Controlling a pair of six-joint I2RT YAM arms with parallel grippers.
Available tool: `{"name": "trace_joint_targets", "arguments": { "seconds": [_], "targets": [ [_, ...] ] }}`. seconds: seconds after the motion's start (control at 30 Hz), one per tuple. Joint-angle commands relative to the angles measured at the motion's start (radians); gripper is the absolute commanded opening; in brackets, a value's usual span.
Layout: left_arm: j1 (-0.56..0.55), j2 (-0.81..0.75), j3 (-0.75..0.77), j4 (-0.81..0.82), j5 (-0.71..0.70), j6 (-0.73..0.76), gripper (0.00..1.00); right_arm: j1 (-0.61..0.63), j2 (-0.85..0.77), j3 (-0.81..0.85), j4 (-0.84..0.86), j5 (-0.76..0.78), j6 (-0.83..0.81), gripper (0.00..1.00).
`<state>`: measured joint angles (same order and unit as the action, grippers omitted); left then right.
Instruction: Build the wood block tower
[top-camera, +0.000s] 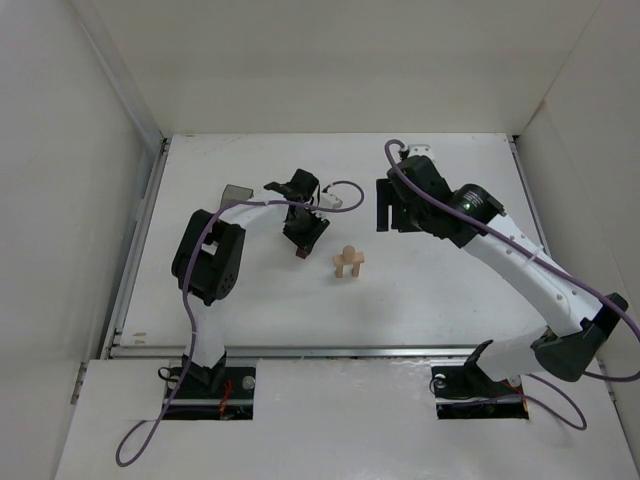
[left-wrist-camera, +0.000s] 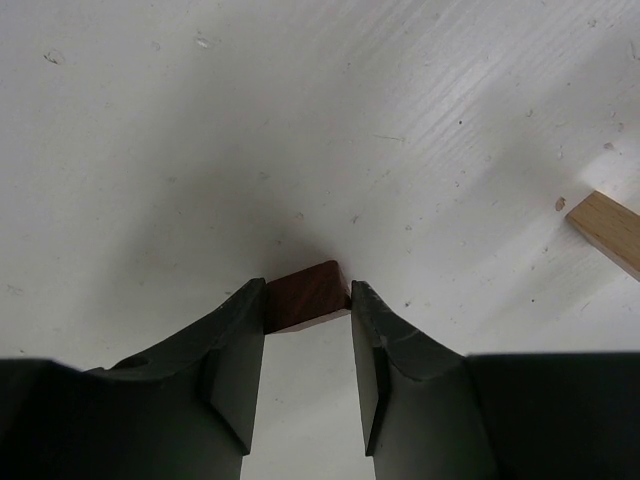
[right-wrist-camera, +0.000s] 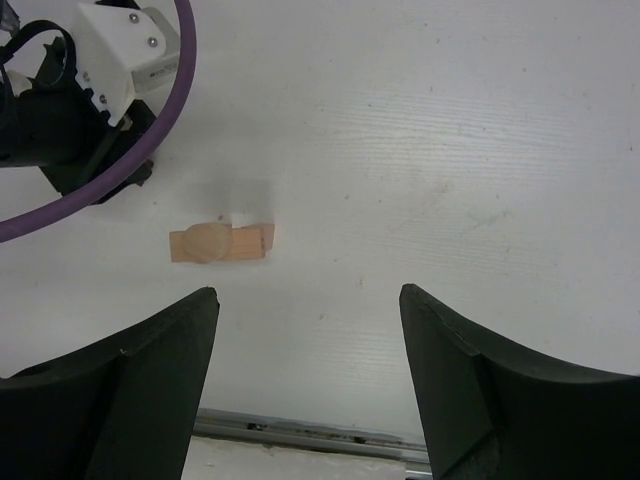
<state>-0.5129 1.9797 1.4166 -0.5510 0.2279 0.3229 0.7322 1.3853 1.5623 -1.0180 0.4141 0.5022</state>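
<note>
Left wrist view showed the dark red-brown wooden cube (left-wrist-camera: 307, 290) on the white desk (left-wrist-camera: 300, 120), its near end hidden between pinching fingers (left-wrist-camera: 235, 360) of the left tool (left-wrist-camera: 308, 303), the pale wood arch (left-wrist-camera: 612, 230) cut off at right, while the right tool (right-wrist-camera: 308, 330) gaped empty.

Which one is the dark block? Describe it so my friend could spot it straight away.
On the white table, find the left hand, near the middle. The cube sits on the table right between its fingers. It is dark red-brown, while the small arch nearby is pale wood.
</note>
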Motion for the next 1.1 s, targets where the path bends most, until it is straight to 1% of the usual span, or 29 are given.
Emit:
{"name": "trace_joint_targets", "arguments": {
  "seconds": [0.0,0.07,0.1,0.13,0.2,0.23,0.3,0.33,0.37,0.43,0.47,0.5,0.53,0.57,0.6,0.67,0.7,0.73,0.77,0.8,0.83,0.9,0.93,1.07],
  "targets": [
    [0.014,-0.048,0.054,-0.043,0.02,0.01,0.0,-0.007,-0.032,0.007,0.045,-0.004,0.013,0.79],
    [0.026,-0.08,0.099,-0.07,0.043,0.025,0.0,-0.007,-0.041,-0.002,0.087,-0.075,-0.036,0.79],
    [0.027,-0.122,0.119,-0.079,0.057,0.051,0.0,-0.016,-0.042,-0.002,0.104,-0.105,-0.051,0.79],
    [0.051,-0.148,0.14,-0.079,0.083,0.065,0.0,-0.016,-0.042,-0.002,0.122,-0.17,-0.074,0.8],
    [0.062,-0.205,0.202,-0.089,0.094,0.096,0.0,-0.046,-0.042,0.022,0.17,-0.221,-0.074,0.8],
    [0.062,-0.272,0.217,-0.078,0.094,0.143,0.0,-0.057,-0.042,0.034,0.185,-0.242,-0.083,0.8],
    [0.062,-0.346,0.242,-0.066,0.123,0.217,0.0,-0.098,-0.042,0.076,0.229,-0.322,-0.083,0.8],
    [0.062,-0.423,0.257,-0.066,0.143,0.267,0.0,-0.112,-0.042,0.088,0.248,-0.355,-0.083,0.8],
    [0.062,-0.465,0.257,-0.066,0.184,0.394,0.0,-0.126,-0.042,0.097,0.269,-0.429,-0.083,0.8],
    [0.062,-0.553,0.226,-0.046,0.223,0.519,0.0,-0.169,-0.042,0.107,0.358,-0.513,-0.083,0.8],
    [0.062,-0.647,0.202,-0.023,0.235,0.572,0.0,-0.181,-0.064,0.098,0.395,-0.556,-0.083,0.81],
    [0.062,-0.694,0.168,0.038,0.267,0.673,0.0,-0.192,-0.074,0.088,0.473,-0.636,-0.073,0.83],
    [0.062,-0.741,0.091,0.071,0.287,0.717,0.0,-0.203,-0.074,0.062,0.513,-0.676,-0.073,0.83],
    [0.062,-0.822,0.053,0.107,0.31,0.743,0.0,-0.215,-0.086,0.053,0.547,-0.713,-0.073,0.83],
    [0.053,-0.856,-0.006,0.175,0.356,0.743,0.0,-0.215,-0.086,0.044,0.606,-0.775,-0.064,0.83],
    [0.042,-0.898,-0.036,0.22,0.395,0.722,0.0,-0.215,-0.095,0.015,0.671,-0.846,-0.063,0.84],
    [0.009,-0.909,-0.036,0.23,0.395,0.707,0.0,-0.215,-0.104,0.002,0.706,-0.883,-0.051,0.86],
    [-0.005,-0.909,-0.036,0.243,0.415,0.665,0.0,-0.215,-0.104,-0.011,0.769,-0.946,-0.042,0.86],
    [-0.016,-0.909,-0.027,0.243,0.428,0.665,0.0,-0.215,-0.115,-0.021,0.798,-0.972,-0.031,0.87],
    [-0.027,-0.918,-0.027,0.262,0.438,0.621,0.0,-0.215,-0.115,-0.021,0.834,-1.009,-0.022,0.87],
    [-0.053,-0.918,-0.027,0.276,0.438,0.601,0.0,-0.215,-0.115,-0.021,0.861,-1.081,-0.013,0.87],
    [-0.082,-0.918,-0.027,0.306,0.412,0.57,0.0,-0.206,-0.115,-0.021,0.906,-1.115,-0.001,0.87],
    [-0.11,-0.918,-0.027,0.315,0.412,0.57,0.0,-0.206,-0.106,-0.021,0.906,-1.115,-0.001,0.87],
    [-0.153,-0.918,-0.027,0.326,0.349,0.548,0.0,-0.174,-0.071,0.002,0.926,-1.126,0.019,0.87]
  ]
}}
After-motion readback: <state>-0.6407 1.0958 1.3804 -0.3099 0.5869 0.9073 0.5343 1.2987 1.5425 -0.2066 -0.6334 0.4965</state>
